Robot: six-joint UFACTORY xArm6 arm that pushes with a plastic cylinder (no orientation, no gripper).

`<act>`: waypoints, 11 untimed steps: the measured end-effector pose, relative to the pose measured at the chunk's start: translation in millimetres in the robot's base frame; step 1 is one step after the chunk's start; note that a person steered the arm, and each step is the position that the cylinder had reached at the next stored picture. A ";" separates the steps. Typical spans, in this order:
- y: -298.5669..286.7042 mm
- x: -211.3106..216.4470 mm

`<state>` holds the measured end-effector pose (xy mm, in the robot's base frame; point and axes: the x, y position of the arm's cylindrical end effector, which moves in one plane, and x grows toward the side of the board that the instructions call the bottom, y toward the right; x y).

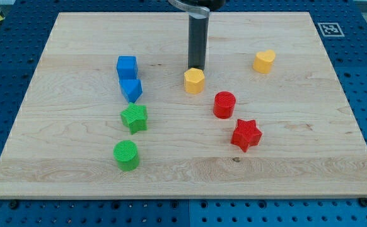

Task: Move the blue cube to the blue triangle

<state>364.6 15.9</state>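
Observation:
The blue cube (127, 66) sits left of the board's middle. The blue triangle (132, 89) lies right below it, touching or nearly touching it. My tip (197, 68) stands at the top middle of the board, just above the yellow hexagon (195, 81) and well to the right of the blue cube.
A green star (134, 118) and a green cylinder (127, 154) lie below the blue triangle. A red cylinder (224, 104) and a red star (246, 134) lie right of the middle. A second yellow block (264, 61) sits at the upper right. The wooden board (297, 170) lies on a blue perforated table.

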 end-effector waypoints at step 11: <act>-164.3 6.3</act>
<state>370.8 -148.4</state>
